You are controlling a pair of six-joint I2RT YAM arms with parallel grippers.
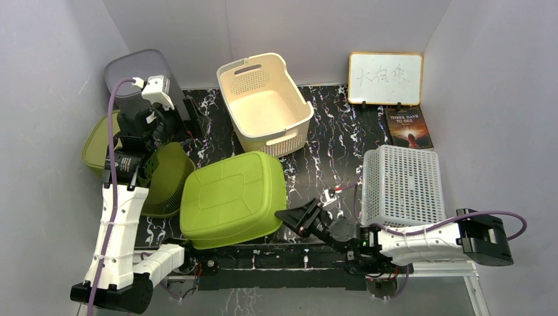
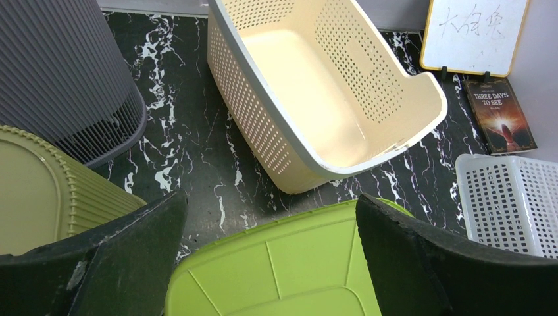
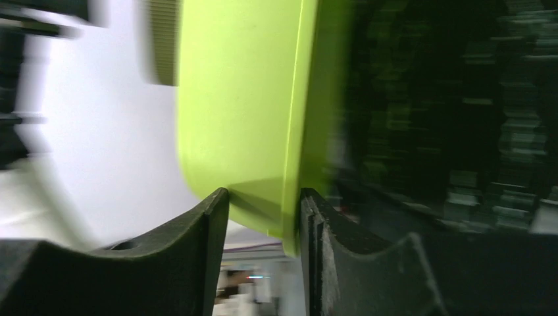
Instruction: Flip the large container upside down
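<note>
The large container [image 1: 233, 197], lime green plastic, is bottom up but tilted, its right side still raised, at the front left of the black marble table, its flat ribbed base facing the ceiling. My right gripper [image 1: 287, 216] is moving fast at its right edge. In the right wrist view the jaws [image 3: 263, 197] stand slightly apart, open, on either side of the container's rim [image 3: 293, 197], and that view is blurred. My left gripper [image 1: 191, 120] hangs above the table to the container's left. In the left wrist view, wide open [image 2: 270, 204], it holds nothing and looks down at the container's base [image 2: 283, 270].
A cream perforated basket [image 1: 263, 102] stands upright behind the container. A white perforated basket [image 1: 403, 184] lies upside down at the right. An olive ribbed basket [image 1: 164, 181] and a grey ribbed bin [image 1: 135, 72] stand at the left. A whiteboard [image 1: 385, 78] and a book [image 1: 408, 127] are at the back right.
</note>
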